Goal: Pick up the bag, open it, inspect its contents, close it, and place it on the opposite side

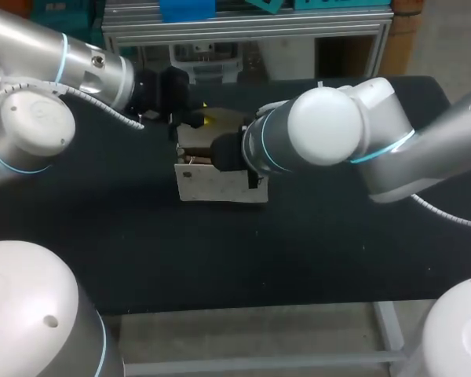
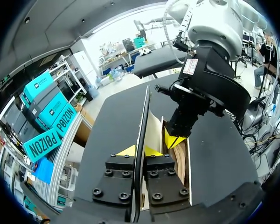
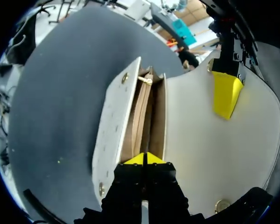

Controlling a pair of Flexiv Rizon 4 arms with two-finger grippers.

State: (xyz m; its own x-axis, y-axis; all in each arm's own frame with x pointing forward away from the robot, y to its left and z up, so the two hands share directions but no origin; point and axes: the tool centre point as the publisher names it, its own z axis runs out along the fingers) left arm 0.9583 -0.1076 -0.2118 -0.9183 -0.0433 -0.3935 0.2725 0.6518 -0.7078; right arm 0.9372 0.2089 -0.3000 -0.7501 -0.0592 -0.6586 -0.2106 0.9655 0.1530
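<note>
Bag [image 1: 220,182] is located mid-worktop [image 1: 322,251], between the two arms, with its mouth open. It is cream outside and brown inside.

Left claw [image 2: 139,151]: clamped on the flap [image 2: 143,116]. The flap's thin edge is pinched between both yellow tips and runs straight ahead of the claw. The flap is raised clear of the mouth. The open bag body is seen just beside the claw, on the right-arm side.

Right claw [image 3: 143,159]: narrow, with the tips pressed together and no gap visible. It is placed at the bag's mouth, directly over the brown lining [image 3: 139,121]. Whether any lining is pinched cannot be told. The open compartment runs straight ahead of this claw. The studded front panel [image 3: 113,121] is seen on one side of the claw and the inner face of the flap on the other. A brass clasp [image 3: 148,80] is seen at the far end of the mouth, ahead of the claw. One yellow fingertip [image 3: 226,93] of the left claw is seen flat against the flap, ahead of and beside the right claw.

From overhead, the right claw is masked by the right arm [image 1: 337,126]. The left arm [image 1: 55,71] is brought in to the bag's far edge.
</note>
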